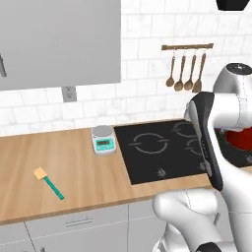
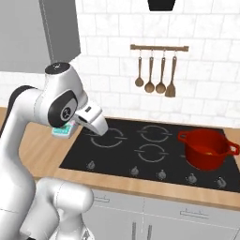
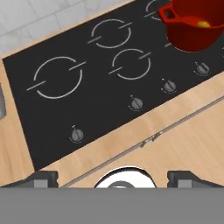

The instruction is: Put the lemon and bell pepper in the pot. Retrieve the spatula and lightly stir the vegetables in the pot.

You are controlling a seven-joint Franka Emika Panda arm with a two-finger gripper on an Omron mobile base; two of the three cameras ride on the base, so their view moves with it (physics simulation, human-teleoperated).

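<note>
Above the stove's front edge | pincer (image 3: 112, 177) wide, empty | spatula (image 2: 170, 77) lies on the wooden counter, left of the scale | pot (image 2: 206, 148) holds lemon (image 3: 203, 24)

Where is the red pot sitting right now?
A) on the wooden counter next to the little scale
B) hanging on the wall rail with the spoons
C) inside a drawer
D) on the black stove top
D. The right base view shows the red pot standing on the black stove top, at the stove's right end, far from the scale and below the rail of hanging spoons.
</note>
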